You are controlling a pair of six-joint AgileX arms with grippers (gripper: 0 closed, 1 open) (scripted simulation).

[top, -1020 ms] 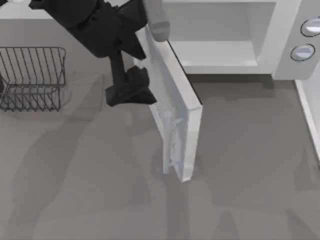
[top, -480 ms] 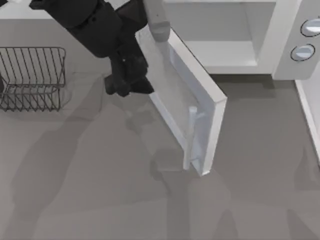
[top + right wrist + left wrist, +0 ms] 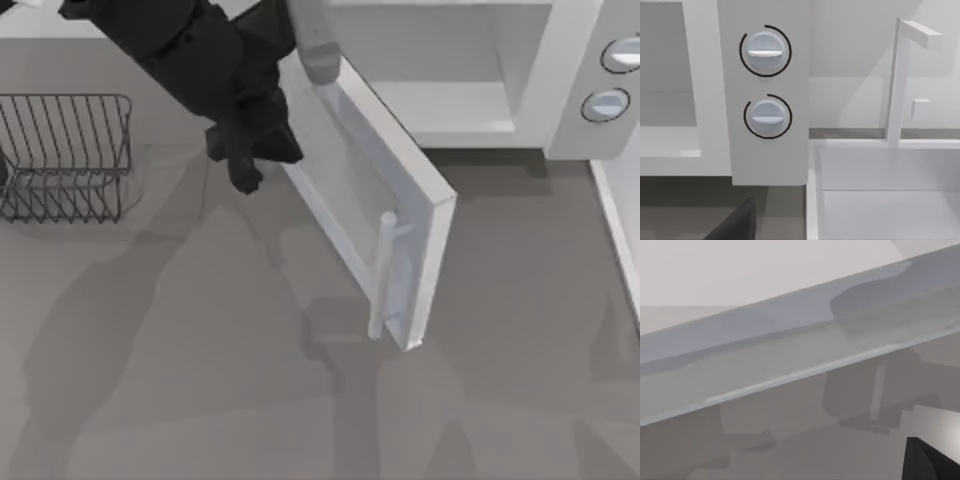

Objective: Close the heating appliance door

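Left gripper [image 3: 245,165]: seen at the far left of the desk, just beside the door's outer face near its hinge end; finger state cannot be told.
Door [image 3: 375,205]: held ajar, angled out from the left of the cavity toward the near side, bar handle [image 3: 381,275] at its free end.
Heating appliance [image 3: 560,80]: set at the far right, cavity exposed, two knobs [image 3: 765,50] on its side panel.
Wire rack [image 3: 65,155]: placed at the far left.
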